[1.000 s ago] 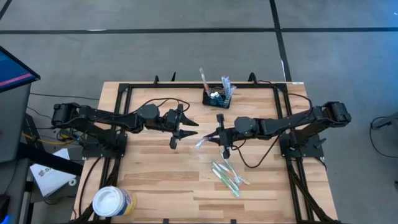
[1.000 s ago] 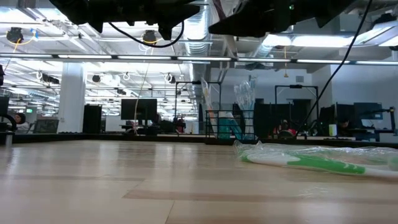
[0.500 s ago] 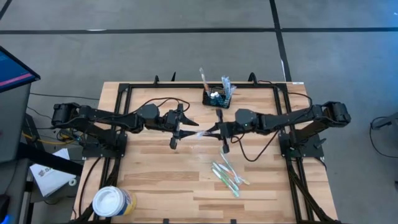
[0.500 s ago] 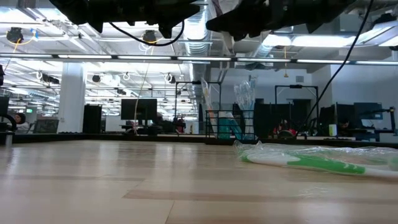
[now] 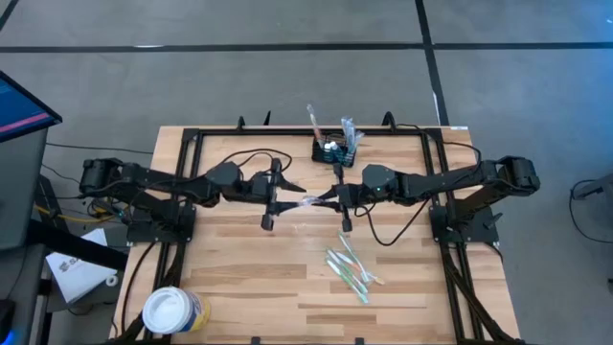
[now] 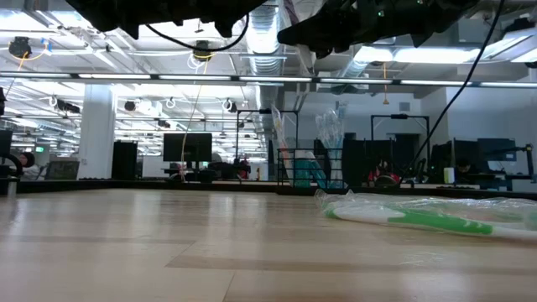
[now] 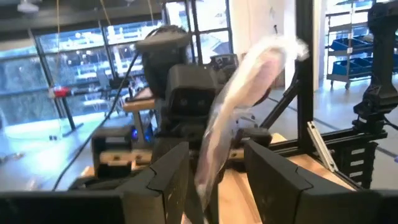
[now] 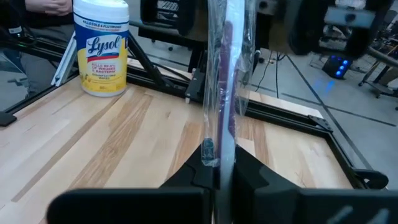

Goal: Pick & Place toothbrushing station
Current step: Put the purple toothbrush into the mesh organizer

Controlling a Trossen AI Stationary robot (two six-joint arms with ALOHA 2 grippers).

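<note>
At frame centre, the right gripper (image 5: 329, 198) pinches a clear-plastic-wrapped toothbrush (image 5: 308, 202) between the left gripper's (image 5: 287, 201) parted fingers.

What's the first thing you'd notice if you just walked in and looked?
The two arms meeting mid-table: the right gripper is shut on a plastic-wrapped toothbrush and holds it between the open fingers of the left gripper. More wrapped toothbrushes lie on the wooden table, nearer the right arm, and the black caddy stands at the far edge.
</note>
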